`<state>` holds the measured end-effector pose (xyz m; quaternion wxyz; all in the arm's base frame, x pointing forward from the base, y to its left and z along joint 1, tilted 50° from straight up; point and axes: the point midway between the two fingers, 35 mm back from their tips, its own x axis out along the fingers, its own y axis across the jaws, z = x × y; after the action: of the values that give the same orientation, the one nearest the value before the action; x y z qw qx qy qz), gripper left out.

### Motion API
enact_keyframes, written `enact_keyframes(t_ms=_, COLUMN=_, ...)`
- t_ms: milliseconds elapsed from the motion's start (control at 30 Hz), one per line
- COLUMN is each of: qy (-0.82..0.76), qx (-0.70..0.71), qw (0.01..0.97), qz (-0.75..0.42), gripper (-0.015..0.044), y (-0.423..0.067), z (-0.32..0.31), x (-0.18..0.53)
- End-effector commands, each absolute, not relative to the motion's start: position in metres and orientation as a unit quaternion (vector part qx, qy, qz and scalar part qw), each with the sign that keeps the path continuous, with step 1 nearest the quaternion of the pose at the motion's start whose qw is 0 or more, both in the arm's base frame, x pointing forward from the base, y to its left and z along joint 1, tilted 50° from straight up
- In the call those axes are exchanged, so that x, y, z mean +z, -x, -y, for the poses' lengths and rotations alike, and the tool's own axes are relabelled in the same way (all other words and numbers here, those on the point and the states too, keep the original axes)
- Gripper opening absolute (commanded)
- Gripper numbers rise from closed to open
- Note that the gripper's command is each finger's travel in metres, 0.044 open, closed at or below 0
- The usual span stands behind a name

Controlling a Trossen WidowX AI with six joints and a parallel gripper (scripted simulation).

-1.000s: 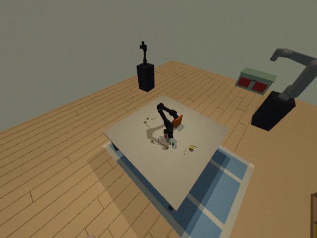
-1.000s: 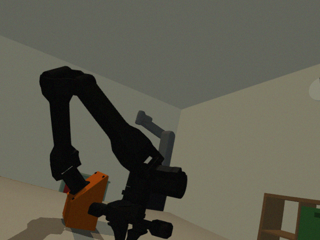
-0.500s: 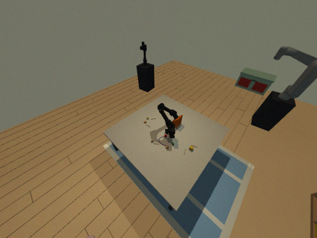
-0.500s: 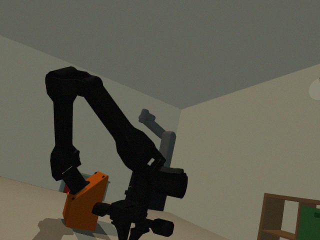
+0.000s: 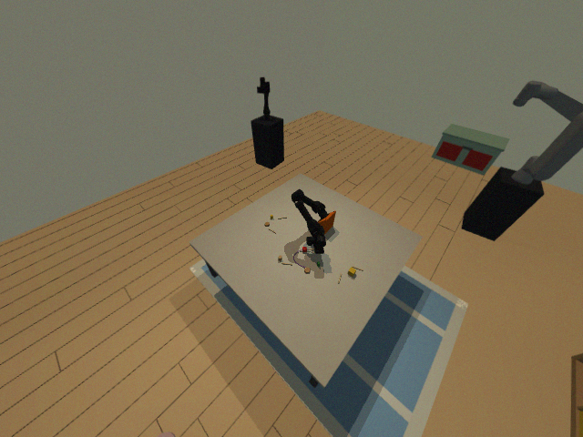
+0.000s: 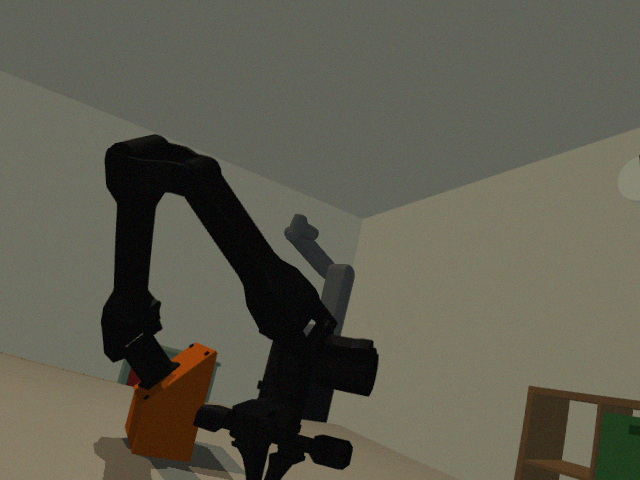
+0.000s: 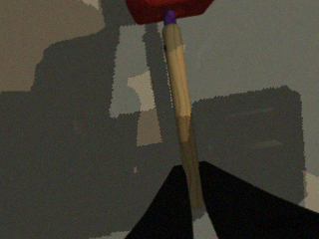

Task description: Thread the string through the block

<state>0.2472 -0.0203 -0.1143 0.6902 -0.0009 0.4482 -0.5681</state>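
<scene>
The block is red; it sits on the table beside the gripper and at the top edge of the wrist view. My gripper is shut on the wooden stick, near one end. The stick's other end is outside the block, facing it. A short bit of purple string joins that end to the block's near face. In the top view the string curves from the block's other side to the round wooden button. The hole is hidden.
A green piece lies close in front of the gripper. A yellow block and loose sticks lie to the right in the top view. A small wooden piece and more small things lie left. The orange arm base stands behind.
</scene>
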Motion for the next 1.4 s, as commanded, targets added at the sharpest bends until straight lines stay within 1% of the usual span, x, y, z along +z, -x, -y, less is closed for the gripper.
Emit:
enact_keyframes(t_ms=0, qy=-0.001, qx=-0.569, qw=0.689, qz=-0.449, gripper=0.0000, y=-0.243, z=0.017, x=-0.118)
enact_keyframes(t_ms=800, qy=-0.002, qx=-0.567, qw=0.690, qz=-0.450, gripper=0.0000, y=-0.226, z=-0.001, x=-0.131)
enact_keyframes(t_ms=1033, qy=0.005, qx=-0.573, qw=0.685, qz=-0.450, gripper=0.0000, y=-0.218, z=0.001, x=-0.146)
enact_keyframes(t_ms=1367, qy=0.005, qx=-0.573, qw=0.685, qz=-0.450, gripper=0.0000, y=-0.217, z=0.001, x=-0.147)
